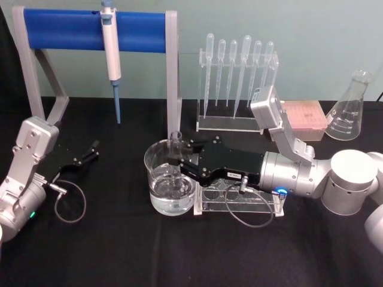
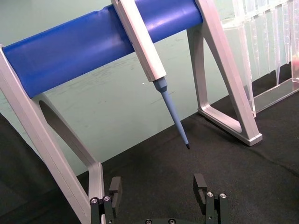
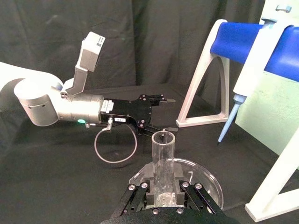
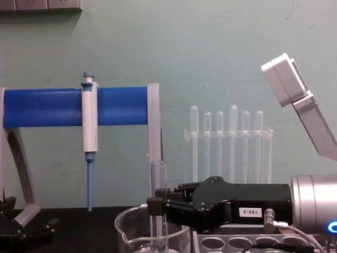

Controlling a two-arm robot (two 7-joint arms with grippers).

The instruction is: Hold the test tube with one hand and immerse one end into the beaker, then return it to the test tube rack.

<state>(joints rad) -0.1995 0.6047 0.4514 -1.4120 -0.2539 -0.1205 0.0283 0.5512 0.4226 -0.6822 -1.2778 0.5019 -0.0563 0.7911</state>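
Note:
The clear glass test tube stands upright with its lower end down inside the beaker, which holds some clear liquid. My right gripper reaches in from the right over the beaker's rim and is shut on the tube's middle. The right wrist view shows the test tube clamped between the fingers, with the beaker below. From the chest view the test tube rises out of the beaker, held by the right gripper. My left gripper rests open and holds nothing at the table's left, with its fingers spread.
A clear rack with round holes lies under my right wrist. At the back left a blue-bar stand carries a blue-tipped pipette. A rack of plastic pipettes, a pink box and a conical flask stand at the back right.

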